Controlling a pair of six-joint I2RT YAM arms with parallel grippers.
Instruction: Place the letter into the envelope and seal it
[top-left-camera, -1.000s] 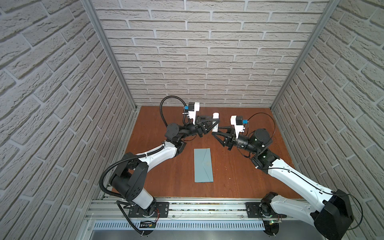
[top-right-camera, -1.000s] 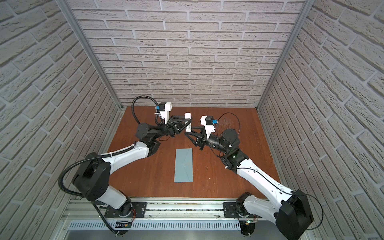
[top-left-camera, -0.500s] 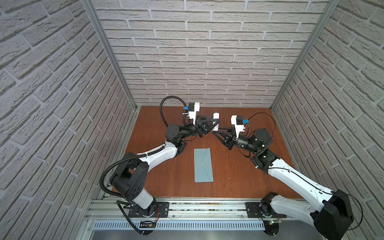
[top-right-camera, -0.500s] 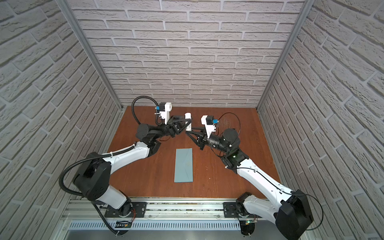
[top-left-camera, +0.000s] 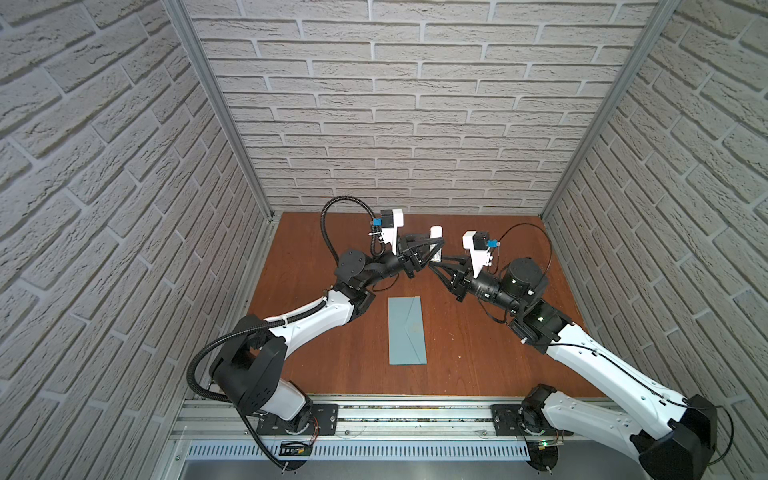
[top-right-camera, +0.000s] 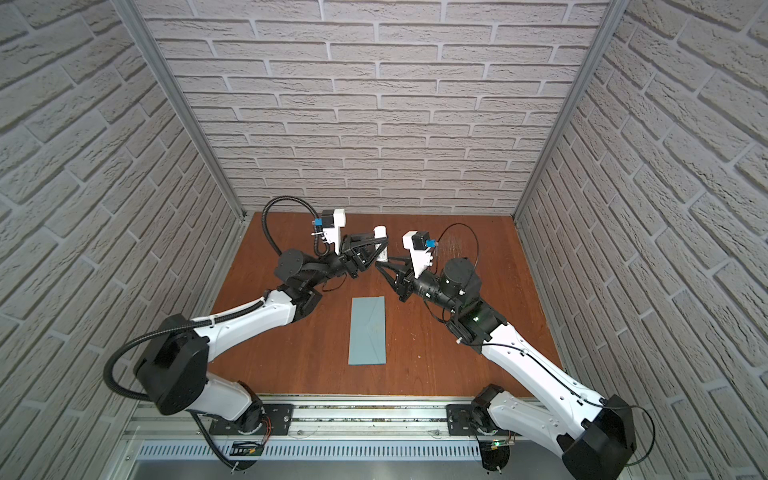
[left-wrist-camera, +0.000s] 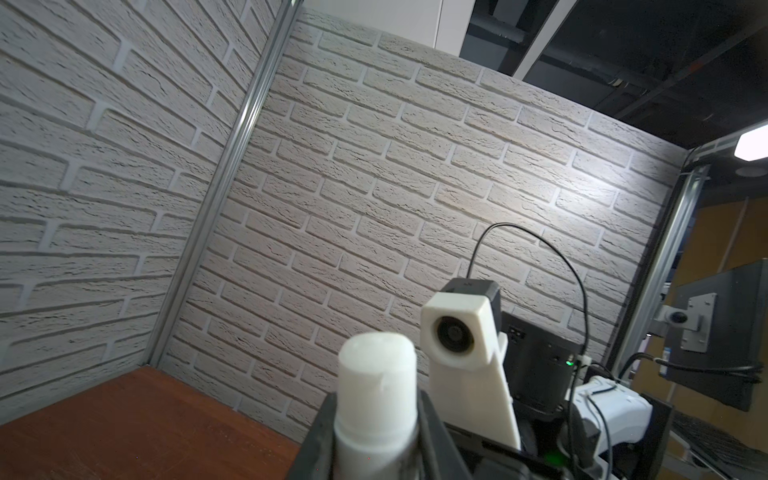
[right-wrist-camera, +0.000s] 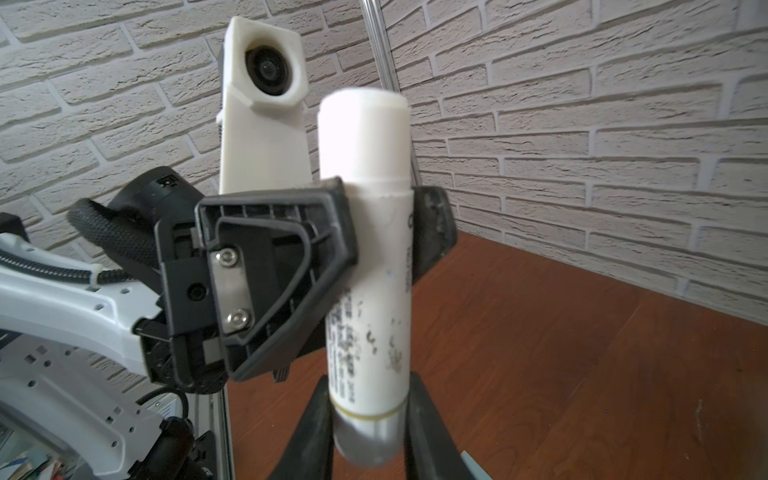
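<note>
Light blue-grey paper envelope (top-left-camera: 407, 330) (top-right-camera: 368, 330): long rectangle, V seams facing up, lying flat near the middle of the brown wooden table (top-left-camera: 478, 357), touched by neither arm.

White cylindrical glue stick (top-left-camera: 436, 232) (right-wrist-camera: 365, 266): held in the air over the table's far end, well apart from the envelope.

Left gripper (top-left-camera: 432, 245) (right-wrist-camera: 382, 232) — jaws clamped on the stick's upper body, below the cap.

Right gripper (top-left-camera: 436, 266) (right-wrist-camera: 368, 386) — jaws pressed against the stick's grey base end.

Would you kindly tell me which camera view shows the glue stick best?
The right wrist view: the glue stick appears nearly whole, cap to base, with its print. The left wrist view shows only its capped end; both top views show it tiny.
</note>
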